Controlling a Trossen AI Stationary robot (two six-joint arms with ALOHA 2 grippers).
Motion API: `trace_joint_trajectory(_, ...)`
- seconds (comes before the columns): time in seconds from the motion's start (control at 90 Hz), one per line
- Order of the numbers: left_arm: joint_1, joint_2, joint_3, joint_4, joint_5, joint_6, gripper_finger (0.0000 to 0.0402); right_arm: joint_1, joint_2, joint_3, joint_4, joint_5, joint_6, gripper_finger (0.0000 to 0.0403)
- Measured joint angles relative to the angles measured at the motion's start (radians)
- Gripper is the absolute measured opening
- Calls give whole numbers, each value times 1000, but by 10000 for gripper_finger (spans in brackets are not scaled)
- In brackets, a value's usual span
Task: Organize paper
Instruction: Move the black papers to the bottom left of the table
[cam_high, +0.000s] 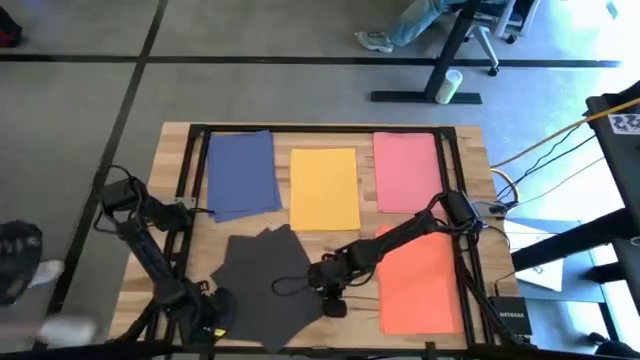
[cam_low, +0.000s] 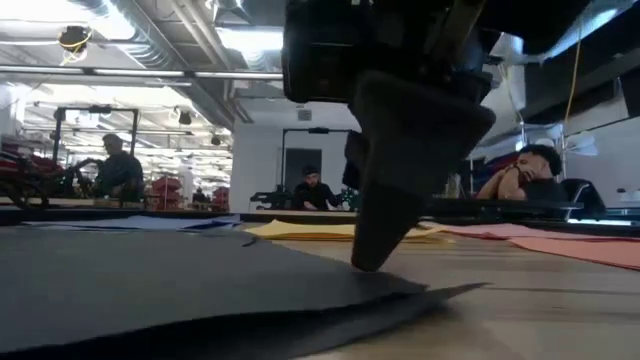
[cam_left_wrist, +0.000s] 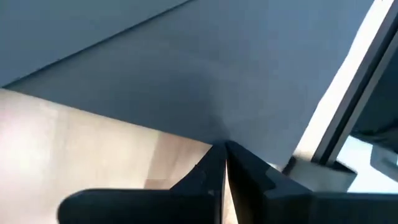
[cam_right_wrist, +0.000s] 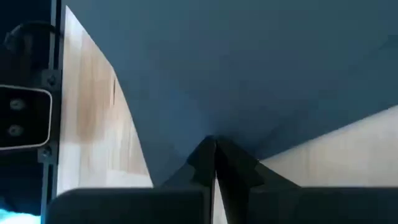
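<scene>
Dark grey-black paper (cam_high: 262, 280), two or more sheets fanned askew, lies on the wooden table near the front, left of centre. Blue paper (cam_high: 242, 172), yellow paper (cam_high: 323, 187) and pink paper (cam_high: 407, 170) lie in a row along the far side. Orange paper (cam_high: 420, 280) lies at the near right. My left gripper (cam_high: 216, 310) is shut at the dark paper's near-left edge. My right gripper (cam_high: 331, 297) is shut on the dark paper's right edge. My left gripper meets the dark paper's near-left edge (cam_left_wrist: 217, 134) with its shut fingertips (cam_left_wrist: 239, 155), slanting down from the near-left. Whether the tips press on the sheet or pinch its edge, I cannot tell. The paper lies on the table. My right gripper presses its shut fingertips (cam_low: 372, 255) down on the top of the dark paper, close to its right edge (cam_low: 440, 290). The fingers come from above, slanting from the table's right. The sheets' near edge bows up off the table by the tips.
A black metal frame (cam_high: 190, 160) runs around the table top. Bare wood (cam_high: 340, 330) shows between the dark and orange paper. Cables and a router (cam_high: 515, 320) lie off the table's right side. People sit at desks in the room beyond.
</scene>
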Motion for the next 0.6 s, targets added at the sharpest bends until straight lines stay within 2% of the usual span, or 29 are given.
trace_joint_trajectory(0.178, 11, -1, 7, 2, -8, 29, 0, 0, 0, 0, -1, -60, 0, 0)
trace_joint_trajectory(0.389, 0, -47, 11, -9, 26, 23, 0, -1, -19, 15, -43, -61, -2, 0)
trace_joint_trajectory(0.6, -47, -41, 12, -1, 58, -35, 0, 0, -33, 71, -232, 42, -49, 0)
